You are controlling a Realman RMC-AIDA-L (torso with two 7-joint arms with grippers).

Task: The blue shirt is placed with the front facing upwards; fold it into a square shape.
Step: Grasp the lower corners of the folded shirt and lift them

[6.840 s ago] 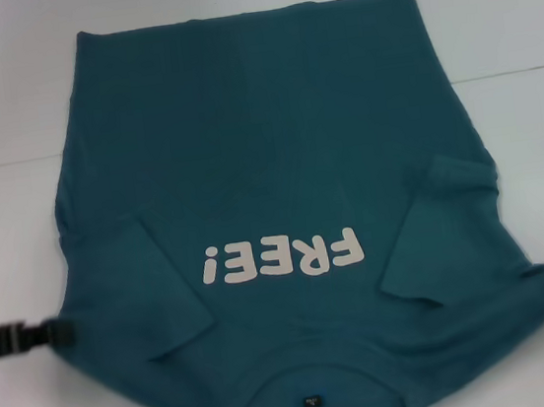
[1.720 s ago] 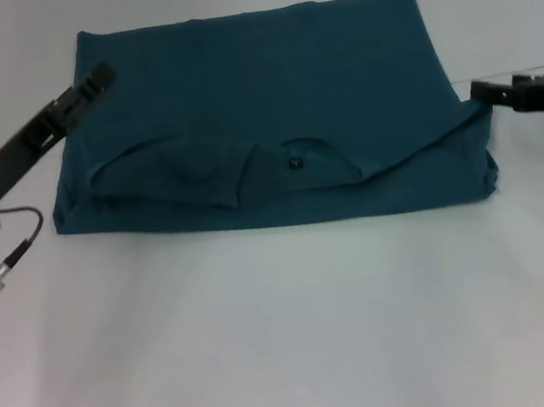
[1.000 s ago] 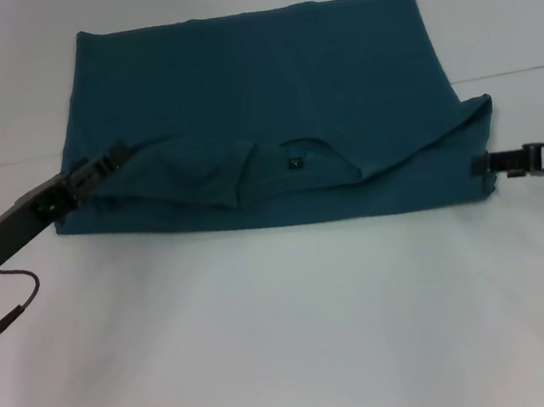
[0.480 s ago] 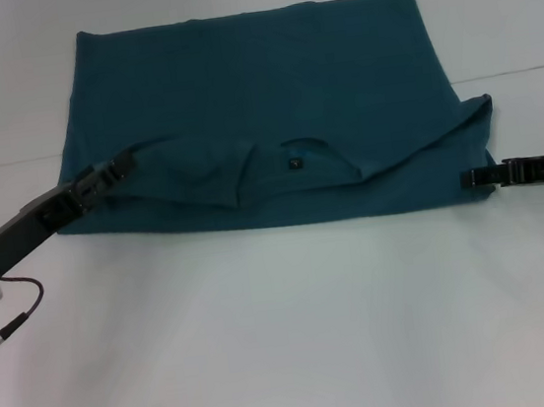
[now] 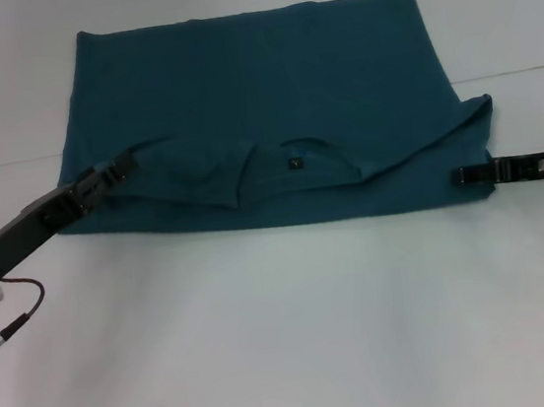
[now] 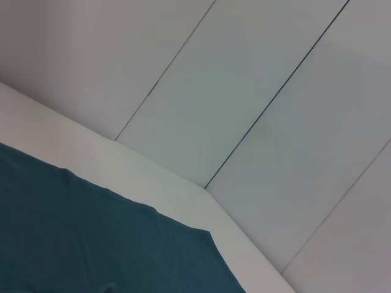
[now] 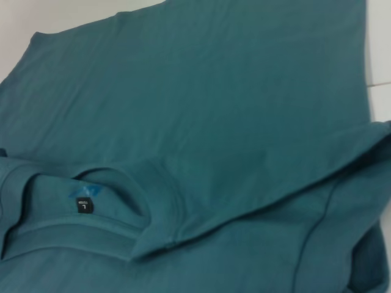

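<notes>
The blue shirt [image 5: 256, 76] lies folded in half on the white table, its plain teal back showing. Its collar [image 5: 298, 157] with a small dark label [image 5: 294, 163] faces up near the front fold. My left gripper [image 5: 121, 166] is held above the folded layer at the shirt's near left side. At the near right corner, my right gripper [image 5: 465, 176] lies low against the cloth's edge. The right wrist view shows the shirt [image 7: 201, 91], its collar and the label [image 7: 82, 206] up close. In the left wrist view only a far corner of the shirt [image 6: 79, 238] shows.
White table [image 5: 289, 340] spreads out in front of the shirt. A pale panelled wall [image 6: 244, 91] stands behind the table's far edge. A thin cable [image 5: 12, 313] loops from my left arm near the left border.
The shirt, flat with its lettering up 6.8 s ago, now lies folded in half. My left gripper rose and moved toward the shirt's far side. My right gripper moved down and inward.
</notes>
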